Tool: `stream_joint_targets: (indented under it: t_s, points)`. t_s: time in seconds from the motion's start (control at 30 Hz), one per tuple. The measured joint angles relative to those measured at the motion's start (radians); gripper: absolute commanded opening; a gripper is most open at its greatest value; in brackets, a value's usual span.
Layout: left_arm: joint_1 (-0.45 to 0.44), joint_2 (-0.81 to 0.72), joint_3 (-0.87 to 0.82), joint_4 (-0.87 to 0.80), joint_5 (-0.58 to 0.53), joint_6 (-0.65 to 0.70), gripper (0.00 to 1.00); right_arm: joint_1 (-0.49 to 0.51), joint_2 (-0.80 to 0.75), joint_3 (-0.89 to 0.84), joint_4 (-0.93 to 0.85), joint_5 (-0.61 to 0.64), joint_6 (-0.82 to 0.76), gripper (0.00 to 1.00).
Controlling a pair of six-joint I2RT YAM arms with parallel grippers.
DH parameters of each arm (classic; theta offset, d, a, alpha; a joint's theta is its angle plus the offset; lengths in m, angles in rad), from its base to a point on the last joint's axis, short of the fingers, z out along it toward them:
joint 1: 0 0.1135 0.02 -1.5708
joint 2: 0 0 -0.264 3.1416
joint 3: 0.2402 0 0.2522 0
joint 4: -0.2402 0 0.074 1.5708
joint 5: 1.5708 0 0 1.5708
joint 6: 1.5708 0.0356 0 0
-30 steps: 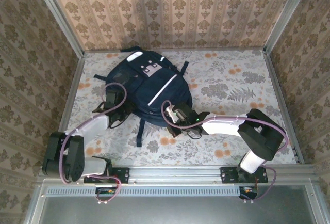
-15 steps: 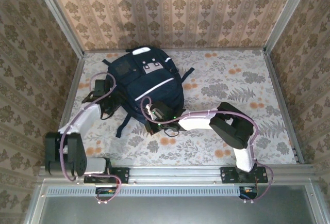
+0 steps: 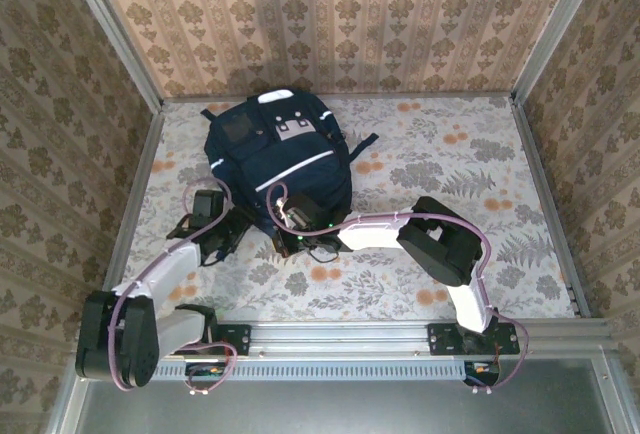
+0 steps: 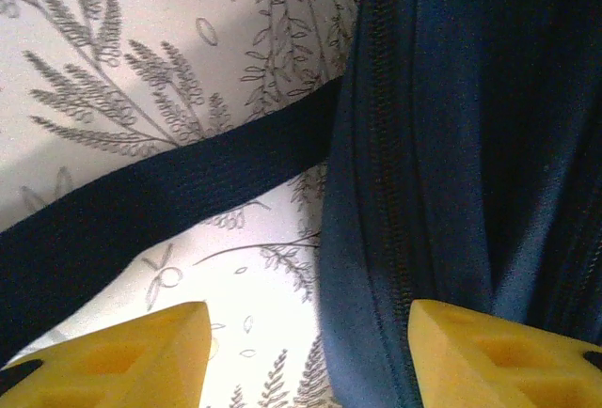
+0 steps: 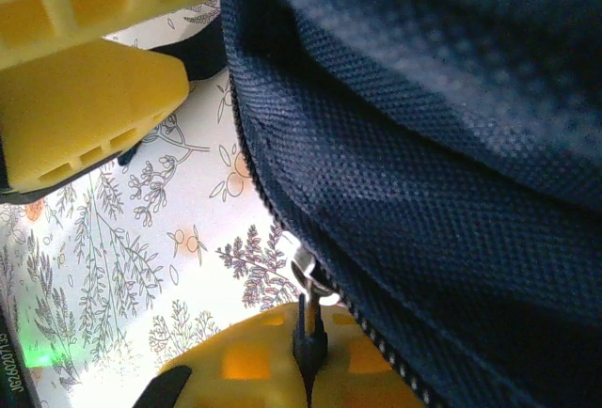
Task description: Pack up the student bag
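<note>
The student bag [image 3: 280, 154], a navy backpack with white trim and grey patches, lies at the back left of the table. My right gripper [image 3: 288, 229] is at its near edge. In the right wrist view this gripper [image 5: 308, 370] is shut on the black zipper pull [image 5: 308, 328], just below the metal slider [image 5: 306, 272] and the bag's fabric [image 5: 451, 145]. My left gripper [image 3: 228, 226] is at the bag's near left side. It stands open [image 4: 306, 352], with the bag's zippered edge [image 4: 386, 239] and bare tablecloth between its yellow fingertips [image 4: 122, 356].
A navy strap [image 4: 141, 211] lies flat across the flowered tablecloth [image 3: 470, 174], which is bare on the right. Papered walls [image 3: 330, 24] close in the back and both sides. A metal rail [image 3: 340, 334] runs along the near edge. The other gripper's yellow fingers [image 5: 85, 98] are close by in the right wrist view.
The bag has slid left and back. My right arm has swung left with the zipper pull. My left gripper has opened and drawn back toward the near edge.
</note>
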Motion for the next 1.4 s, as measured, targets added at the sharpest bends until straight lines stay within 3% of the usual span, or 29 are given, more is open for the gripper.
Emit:
stream_joint_targets:
  t_s: [0.27, 0.67, 0.77, 0.9, 1.0, 1.4]
  points:
    - [-0.035, 0.053, 0.000, 0.099, -0.011, -0.016, 0.55, 0.000, 0.005, 0.000, 0.014, -0.013, 0.020, 0.00]
    - [-0.049, 0.013, -0.031, 0.190, -0.042, -0.012, 0.62, 0.000, 0.031, 0.011, 0.053, -0.032, 0.046, 0.00]
    - [-0.057, 0.060, -0.031, 0.228, -0.045, -0.010, 0.52, -0.001, 0.036, 0.011, 0.060, -0.042, 0.054, 0.00]
    - [-0.066, 0.109, -0.029, 0.268, -0.048, 0.010, 0.23, -0.001, 0.043, 0.012, 0.063, -0.048, 0.059, 0.00]
    - [-0.069, 0.117, -0.027, 0.268, -0.056, 0.027, 0.12, -0.001, 0.043, 0.013, 0.059, -0.047, 0.056, 0.00]
    - [-0.068, 0.113, -0.001, 0.191, -0.087, 0.072, 0.09, -0.001, 0.042, 0.040, -0.030, -0.016, -0.011, 0.00]
